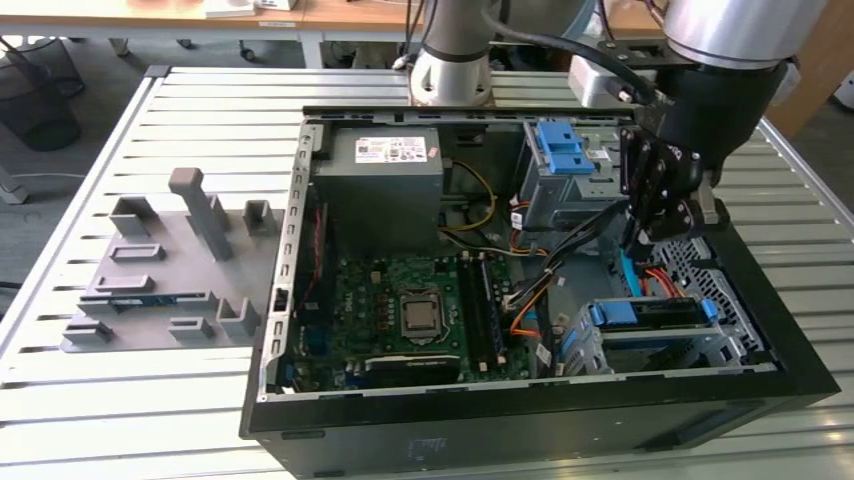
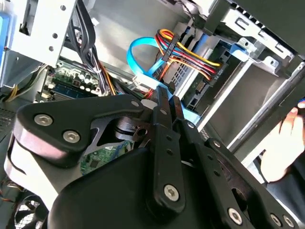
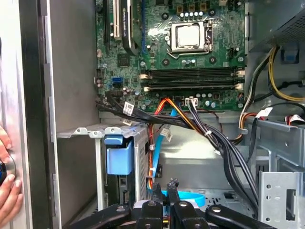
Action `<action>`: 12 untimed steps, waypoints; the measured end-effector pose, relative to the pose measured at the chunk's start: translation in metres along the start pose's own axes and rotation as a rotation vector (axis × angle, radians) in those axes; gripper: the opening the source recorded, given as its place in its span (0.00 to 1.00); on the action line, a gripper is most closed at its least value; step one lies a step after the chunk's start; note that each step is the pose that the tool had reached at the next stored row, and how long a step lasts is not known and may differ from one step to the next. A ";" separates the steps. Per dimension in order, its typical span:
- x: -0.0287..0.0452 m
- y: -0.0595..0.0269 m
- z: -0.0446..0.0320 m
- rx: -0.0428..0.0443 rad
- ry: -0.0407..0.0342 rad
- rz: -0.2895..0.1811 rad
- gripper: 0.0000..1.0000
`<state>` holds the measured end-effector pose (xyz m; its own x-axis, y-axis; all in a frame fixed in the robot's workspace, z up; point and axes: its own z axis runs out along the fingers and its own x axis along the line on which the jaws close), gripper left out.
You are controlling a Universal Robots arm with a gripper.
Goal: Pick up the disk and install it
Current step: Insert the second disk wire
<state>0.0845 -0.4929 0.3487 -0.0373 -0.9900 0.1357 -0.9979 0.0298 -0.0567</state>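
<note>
The disk (image 1: 650,313) sits low in the metal cage (image 1: 727,345) at the front corner of the computer case (image 1: 534,425) on the exterior view's right. It lies flat, and the end I can see runs along the case's front edge. How far its long side reaches back into the cage I cannot tell. What shows is a blue plastic frame around a dark strip; its face is hidden by the cage. I, the gripper (image 1: 663,232), hang just above and behind it, inside the case near the wall on the exterior view's right, not touching it. My fingers (image 3: 157,187) are drawn together to a bare sliver with, most likely, something thin between them. In the second wrist view the gripper (image 2: 167,98) points at a flat blue cable (image 2: 138,57) and a bundle of red, yellow and black wires (image 2: 193,55). Toward the middle of the case lies the green circuit board (image 1: 414,300). The grey power supply (image 1: 387,165) sits by the case's back edge. A person's hand (image 3: 7,191) is outside the case, clear of its wall. The case stands on a slatted table (image 1: 200,110), with a grey fixture plate (image 1: 160,280) beside it near the table edge on the exterior view's left.
</note>
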 end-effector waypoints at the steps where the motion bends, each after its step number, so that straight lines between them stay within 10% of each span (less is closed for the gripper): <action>1: 0.0000 0.0000 -0.0001 -0.0001 -0.0012 0.000 0.16; 6: 0.0030 0.0001 0.0010 -0.0031 -0.0820 0.004 0.16; 12: 0.0212 -0.0003 0.0061 -0.0035 -0.0934 0.005 0.16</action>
<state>0.0843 -0.5148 0.3455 -0.0373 -0.9984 0.0426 -0.9979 0.0350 -0.0537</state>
